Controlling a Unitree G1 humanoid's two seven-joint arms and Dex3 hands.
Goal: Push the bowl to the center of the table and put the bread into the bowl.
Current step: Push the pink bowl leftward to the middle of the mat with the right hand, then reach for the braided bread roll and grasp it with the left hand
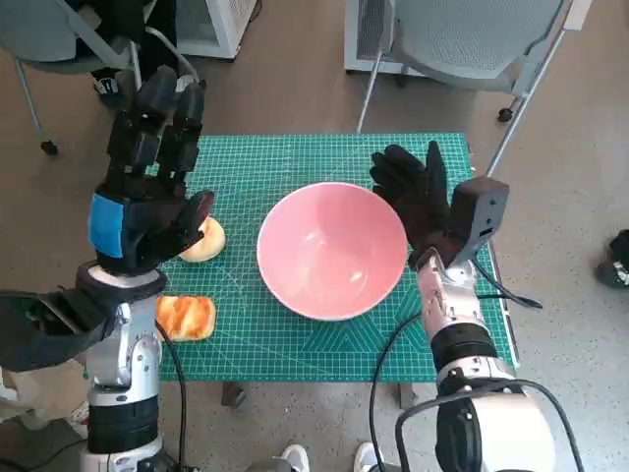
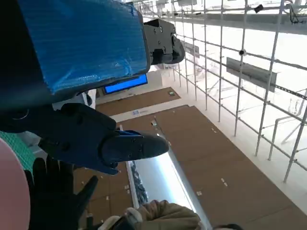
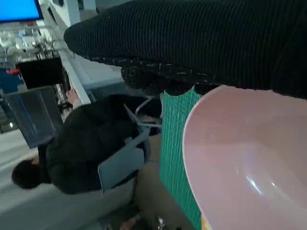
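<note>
A pink bowl (image 1: 332, 250) sits on the green cutting mat (image 1: 295, 157), a little right of its middle. My right hand (image 1: 417, 198) in the black glove is raised just beside the bowl's right rim, fingers spread, holding nothing; the right wrist view shows the bowl (image 3: 249, 158) just under the glove (image 3: 201, 43). A golden bread piece (image 1: 185, 317) lies near the mat's front left edge. A pale round bun (image 1: 204, 239) lies just behind it, partly hidden by my left hand (image 1: 147, 187). That hand hovers raised above the mat's left side, fingers apart and empty.
Grey chairs stand behind the table at the back left (image 1: 59, 39) and back right (image 1: 462, 39). A person in dark clothes sits on a chair (image 3: 86, 143) in the right wrist view. The mat's right edge (image 1: 491, 285) lies close beside my right forearm.
</note>
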